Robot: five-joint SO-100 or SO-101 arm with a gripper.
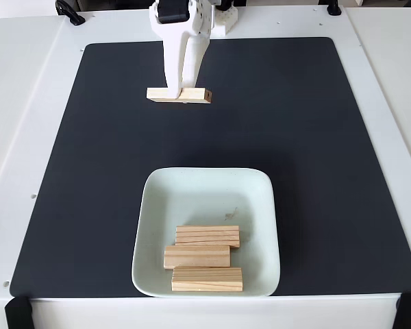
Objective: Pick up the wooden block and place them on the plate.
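Wooden block (179, 95) held above mat, gripper (177, 91) straight down w/ fingers astride it.

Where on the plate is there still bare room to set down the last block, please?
The plate's far half, between its top rim and the nearest of the three blocks, is bare. The near half is crowded with blocks stacked in a row. The fourth block is held in the tool above the mat.

Arm (181, 27) cut by top edge; jaws hide wooden block (195, 95) middle.
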